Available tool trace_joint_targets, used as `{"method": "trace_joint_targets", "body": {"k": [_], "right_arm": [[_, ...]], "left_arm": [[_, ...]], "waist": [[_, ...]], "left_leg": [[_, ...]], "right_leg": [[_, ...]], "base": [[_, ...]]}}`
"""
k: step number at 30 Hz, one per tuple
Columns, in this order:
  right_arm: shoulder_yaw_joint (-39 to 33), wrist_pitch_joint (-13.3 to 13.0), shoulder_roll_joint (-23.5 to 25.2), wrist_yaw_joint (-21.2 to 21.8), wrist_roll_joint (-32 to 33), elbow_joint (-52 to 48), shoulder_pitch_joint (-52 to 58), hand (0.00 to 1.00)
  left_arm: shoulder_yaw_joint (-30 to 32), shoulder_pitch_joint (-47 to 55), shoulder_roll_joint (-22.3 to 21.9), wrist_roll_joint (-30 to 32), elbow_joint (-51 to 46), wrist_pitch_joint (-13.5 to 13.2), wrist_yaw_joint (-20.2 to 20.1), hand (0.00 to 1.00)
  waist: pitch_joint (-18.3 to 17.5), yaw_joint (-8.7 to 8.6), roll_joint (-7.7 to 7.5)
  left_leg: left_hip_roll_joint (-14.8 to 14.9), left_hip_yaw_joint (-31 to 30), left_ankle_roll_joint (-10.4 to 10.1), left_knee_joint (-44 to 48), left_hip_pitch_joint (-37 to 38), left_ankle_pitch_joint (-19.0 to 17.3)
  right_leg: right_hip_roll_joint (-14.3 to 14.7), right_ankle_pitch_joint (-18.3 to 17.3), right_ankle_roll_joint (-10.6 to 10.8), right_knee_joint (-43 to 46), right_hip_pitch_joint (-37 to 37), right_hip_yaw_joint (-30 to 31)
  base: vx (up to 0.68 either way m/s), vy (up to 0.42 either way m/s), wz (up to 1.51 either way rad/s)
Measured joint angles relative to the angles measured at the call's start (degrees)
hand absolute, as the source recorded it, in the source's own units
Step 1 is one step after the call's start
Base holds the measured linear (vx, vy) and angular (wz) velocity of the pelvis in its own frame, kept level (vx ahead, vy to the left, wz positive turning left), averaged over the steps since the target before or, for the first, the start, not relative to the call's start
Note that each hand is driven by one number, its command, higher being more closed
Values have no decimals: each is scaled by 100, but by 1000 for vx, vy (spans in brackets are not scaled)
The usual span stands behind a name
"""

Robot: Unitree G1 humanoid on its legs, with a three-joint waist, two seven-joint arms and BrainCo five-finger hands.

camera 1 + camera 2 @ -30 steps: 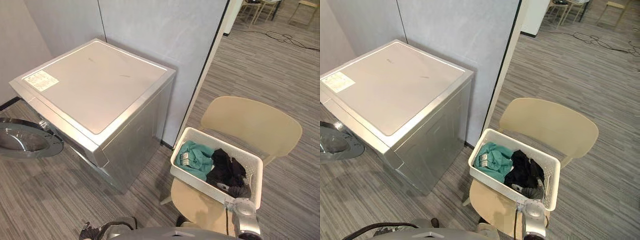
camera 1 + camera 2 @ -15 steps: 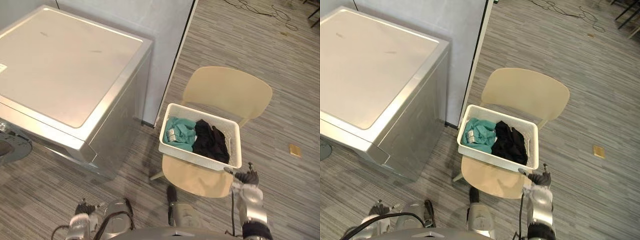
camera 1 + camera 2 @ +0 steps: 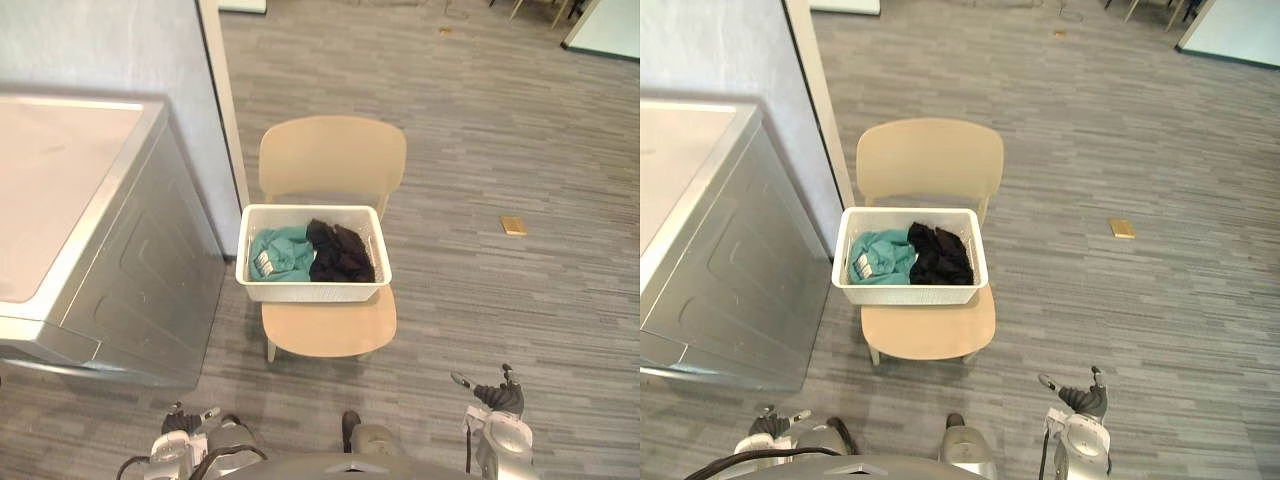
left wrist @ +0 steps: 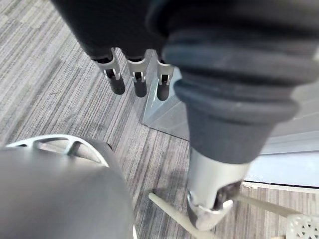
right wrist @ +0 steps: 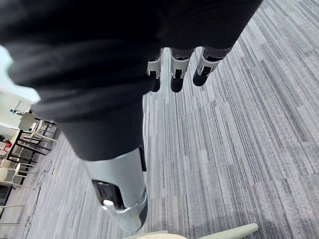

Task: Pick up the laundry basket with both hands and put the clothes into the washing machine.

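A white laundry basket [image 3: 310, 292] rests on the seat of a beige chair [image 3: 333, 160]. Inside it a teal garment [image 3: 282, 250] lies on the left and a black garment [image 3: 340, 252] on the right. The silver washing machine [image 3: 60, 220] stands to the left of the chair. My left hand [image 3: 183, 425] hangs low at the bottom left, well short of the basket. Its fingers [image 4: 134, 79] are straight and hold nothing. My right hand [image 3: 497, 400] hangs low at the bottom right, also apart from the basket, with straight fingers [image 5: 177, 74] over bare floor.
A white partition wall [image 3: 100, 50] rises behind the washing machine and ends beside the chair. A small tan object [image 3: 513, 225] lies on the grey striped floor to the right. Open floor lies in front of the chair and to its right.
The camera has swung right and tipped down, so chair and basket now sit mid-picture and the machine's door has left the view. Both hands stay low and empty.
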Motion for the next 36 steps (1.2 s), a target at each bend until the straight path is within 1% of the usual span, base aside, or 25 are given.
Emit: {"method": "trace_joint_targets", "body": {"k": [2, 3, 4, 5, 7, 9, 11, 12, 14, 17, 19, 21, 22, 23, 25, 26, 27, 28, 29, 30, 31, 33, 34, 35, 36], "right_arm": [[175, -1, -59, -3, -14, -112, -68, 0], [203, -15, -73, -4, -15, -193, -93, 0], [302, -17, -160, -8, -12, -350, -160, 0], [376, -39, -272, -9, -5, -518, -186, 0], [416, -116, -396, -12, -9, -838, -298, 0], [567, -202, -550, -16, -130, -1077, -472, 0], [685, -280, -672, -9, -365, -1263, -648, 0], [794, -338, -818, 1, -496, -1291, -867, 0], [866, -350, -939, 5, -534, -1275, -1005, 0], [1127, -384, -1257, -4, -569, -1164, -1491, 0], [1320, -387, -1438, 1, -835, -884, -1961, 0], [1534, -382, -1652, 10, -1063, -730, -2243, 0], [1686, -383, -1831, 15, -1293, -622, -2436, 0], [1890, -368, -2043, 25, -1644, -386, -2691, 0], [2273, -310, -2356, 57, -1974, -118, -3091, 0], [2633, -260, -2574, 75, -2294, 2, -3383, 0], [2714, -258, -2602, 78, -2421, 38, -3451, 0], [2901, -249, -2669, 119, -2657, 116, -3587, 0], [2967, -250, -2689, 171, -2775, 114, -3635, 0], [3098, -266, -2711, 226, -2941, 90, -3688, 0], [3213, -311, -2724, 284, -3003, 82, -3770, 0], [3452, -396, -2779, 340, -3035, 83, -3957, 0], [3551, -457, -2854, 422, -3043, 64, -3999, 0], [3587, -492, -2877, 453, -3043, 62, -3999, 0], [3686, -508, -2951, 497, -3043, 63, -4001, 0]], "left_arm": [[-2, 44, -59, -162, 3, 2, 63, 0], [-2, 52, -74, -178, -2, 0, 84, 0], [-35, 52, -68, -207, 3, 0, 111, 0], [-89, 86, -59, -212, 3, -2, 116, 0], [-216, 82, -47, -210, -1, -12, 110, 0], [-299, 96, -39, -203, 2, -19, 101, 0], [-352, 82, -30, -168, 3, -45, 94, 0], [-429, 57, 15, -149, 5, -68, 86, 0], [-491, 24, 36, -143, 6, -86, 84, 0], [-587, -39, 49, -143, 7, -90, 81, 0], [-632, -32, 48, -142, 6, -107, 78, 0], [-646, -29, 58, -135, 28, -149, 58, 0], [-692, -24, 78, -130, 36, -170, 27, 0], [-738, -1, 125, -70, 50, -169, -2, 0], [-891, -46, 227, -15, 114, -166, -37, 0], [-1022, -66, 344, 92, 119, -168, -39, 0], [-1052, -71, 393, 99, 120, -167, -46, 0], [-1070, -79, 450, 110, 109, -166, -43, 0], [-1072, -86, 464, 125, 100, -162, -43, 0], [-1074, -93, 459, 140, 100, -160, -35, 0], [-1066, -140, 451, 135, 98, -161, -25, 0], [-1056, -205, 453, 133, 85, -171, -12, 0], [-1049, -270, 436, 126, 84, -178, -11, 0], [-1035, -289, 433, 124, 75, -187, -11, 0], [-1006, -318, 448, 125, 32, -206, -9, 0]], "waist": [[0, 83, 10], [2, 109, 11], [30, 113, 58], [67, 111, 7], [79, 141, 97], [99, 175, 115], [98, 182, 125], [107, 185, 117], [124, 202, 102], [171, 359, 102], [193, 475, 103], [210, 495, 75], [304, 501, -16], [353, 502, -64], [462, 480, -30], [552, 453, -4], [578, 449, -32], [645, 457, -60], [690, 462, -51], [716, 473, -14], [716, 485, -20], [718, 493, -19], [737, 490, 6], [738, 487, -27], [764, 460, -175]], "left_leg": [[31, -183, -39, -158, 5, 43], [-10, -320, -43, -190, -27, 40], [-146, -682, -50, -275, -52, 36], [-263, -984, -52, -343, -100, 35], [-349, -1169, -49, -357, -131, 37], [-403, -1222, -37, -348, -141, 44], [-510, -1388, 38, -344, -233, 104], [-651, -1589, 115, -348, -358, 188], [-749, -1692, 114, -344, -445, 240], [-911, -1827, 165, -342, -613, 292], [-1023, -1841, 226, -318, -630, 244], [-1169, -1892, 328, -166, -711, 96], [-1279, -1920, 417, 82, -771, -102], [-1412, -1923, 432, 324, -796, -356], [-1480, -1961, 496, 550, -847, -565], [-1487, -2058, 565, 668, -915, -642], [-1507, -2120, 583, 668, -889, -652], [-1509, -2254, 670, 648, -835, -636], [-1496, -2322, 687, 643, -799, -641], [-1495, -2468, 673, 635, -799, -635], [-1499, -2594, 672, 614, -798, -635], [-1508, -2744, 634, 527, -790, -611], [-1547, -2876, 608, 501, -795, -599], [-1618, -2941, 586, 502, -797, -594], [-1847, -3084, 503, 585, -815, -644]], "right_leg": [[155, -135, -163, 185, -143, 45], [174, -146, -181, 242, -197, 54], [186, -159, -204, 296, -203, 27], [171, -166, -215, 302, -205, -32], [140, -172, -226, 325, -191, -89], [100, -173, -224, 326, -167, -143], [10, -175, -216, 318, -154, -273], [-105, -136, -158, 274, -95, -448], [-189, -135, -135, 255, -80, -559], [-355, -57, -19, 88, -57, -712], [-464, -15, 43, -10, 30, -799], [-610, -152, 128, 131, -1, -828], [-761, -342, 201, 376, -43, -841], [-958, -533, 274, 733, -99, -851], [-1085, -547, 163, 1586, -405, -763], [-1087, -300, -191, 2308, -768, -620], [-1083, -200, -311, 2459, -831, -599], [-1023, 31, -477, 2770, -979, -475], [-981, -2, -518, 2859, -1048, -428], [-847, -348, -419, 2723, -1055, -358], [-742, -538, -419, 2365, -1067, -355], [-541, -586, -442, 1674, -1185, -334], [-435, -496, -393, 1161, -1192, -242], [-441, -319, -385, 939, -1191, -185], [-540, 413, -197, 638, -1184, -105]], "base": [[-135, -174, -9], [-107, -104, -8], [-88, -60, 7], [-72, -42, 19], [-28, 0, 20], [-3, 25, 16], [24, 57, 42], [53, 70, 55], [57, 75, 50], [50, 81, 38], [44, 90, 14], [27, 108, 23], [38, 163, 24], [32, 157, 16], [17, 137, 13], [55, 139, 26], [103, 116, 39], [130, 95, 36], [160, 70, 51], [168, 46, 61], [159, 19, 62], [128, -52, 57], [123, -79, 64], [136, -117, 86], [139, -172, 74]]}}
